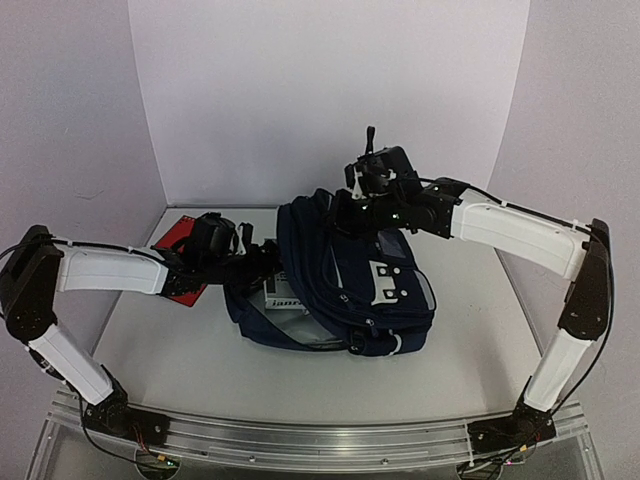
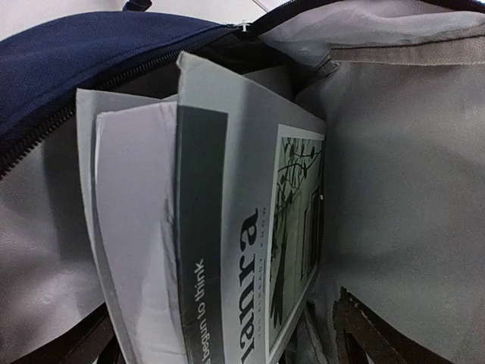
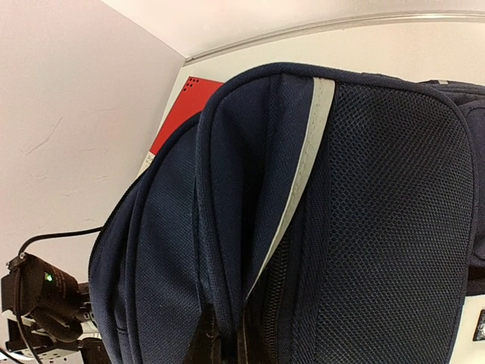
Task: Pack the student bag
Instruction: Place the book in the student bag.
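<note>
Left wrist shows book (image 2: pixel 227 227) in bag (image 2: pixel 76 53), left hand (image 1: pixel 266 256) released; right hand (image 3: pixel 225 335) grasps bag.

I see the student bag (image 1: pixel 335 275) lying mid-table, navy fabric with a pale stripe, its navy front flap with a small light grey patch facing up. Its main compartment is unzipped and gapes leftward, showing grey lining and a grey-covered book (image 2: pixel 227 227) inside.

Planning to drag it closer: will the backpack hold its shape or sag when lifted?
Probably floppy: the backpack is soft fabric that folds where the jaws of the right gripper pinch it. Likely heavier at the open end, since a book sits partly inside.
</note>
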You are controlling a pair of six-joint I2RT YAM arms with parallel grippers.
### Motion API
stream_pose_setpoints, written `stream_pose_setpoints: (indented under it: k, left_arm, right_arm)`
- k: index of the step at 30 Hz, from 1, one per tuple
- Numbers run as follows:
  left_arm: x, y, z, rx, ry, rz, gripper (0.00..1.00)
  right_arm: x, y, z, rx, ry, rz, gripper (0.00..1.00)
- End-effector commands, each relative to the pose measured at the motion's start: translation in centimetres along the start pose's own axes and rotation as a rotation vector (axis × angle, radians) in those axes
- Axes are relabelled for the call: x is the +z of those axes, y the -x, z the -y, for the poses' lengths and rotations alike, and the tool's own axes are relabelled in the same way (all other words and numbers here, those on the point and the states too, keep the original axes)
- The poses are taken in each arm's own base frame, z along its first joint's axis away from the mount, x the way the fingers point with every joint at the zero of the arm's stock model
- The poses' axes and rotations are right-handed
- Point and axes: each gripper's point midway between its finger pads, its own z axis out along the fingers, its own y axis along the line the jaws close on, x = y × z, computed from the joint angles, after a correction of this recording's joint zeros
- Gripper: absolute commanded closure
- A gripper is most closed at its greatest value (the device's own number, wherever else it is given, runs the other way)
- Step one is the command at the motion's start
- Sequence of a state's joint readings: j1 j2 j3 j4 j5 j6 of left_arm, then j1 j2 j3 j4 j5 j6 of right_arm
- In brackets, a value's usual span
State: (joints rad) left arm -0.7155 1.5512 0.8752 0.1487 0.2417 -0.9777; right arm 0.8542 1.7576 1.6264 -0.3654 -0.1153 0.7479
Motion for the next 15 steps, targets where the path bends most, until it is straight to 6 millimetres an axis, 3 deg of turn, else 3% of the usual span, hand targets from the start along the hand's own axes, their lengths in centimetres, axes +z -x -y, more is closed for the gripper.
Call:
stream_pose_setpoints:
  k: [1,4,8,12,15]
  left_arm:
    - [-2.2,0.7,-0.6,0.045,0.115,0.036,0.07]
    - [-2.9,0.7,-1.5,0.041,0.168,0.039,0.10]
    - [-2.5,-0.1,-1.3,0.027,0.141,0.004,0.30]
    - [-1.1,-0.6,0.3,0.027,0.038,-0.020,0.44]
    - [0.3,-0.8,1.1,0.024,-0.007,-0.042,0.61]
  right_arm:
    - [-4.9,6.0,-7.3,-0.038,0.255,0.221,1.00]
    - [-4.9,6.1,-7.7,-0.040,0.268,0.219,1.00]
    - [-5.2,6.3,-8.6,-0.044,0.301,0.211,1.00]
    - [-5.5,6.3,-10.0,-0.062,0.350,0.202,1.00]
    - [-5.5,5.9,-11.3,-0.077,0.380,0.194,1.00]
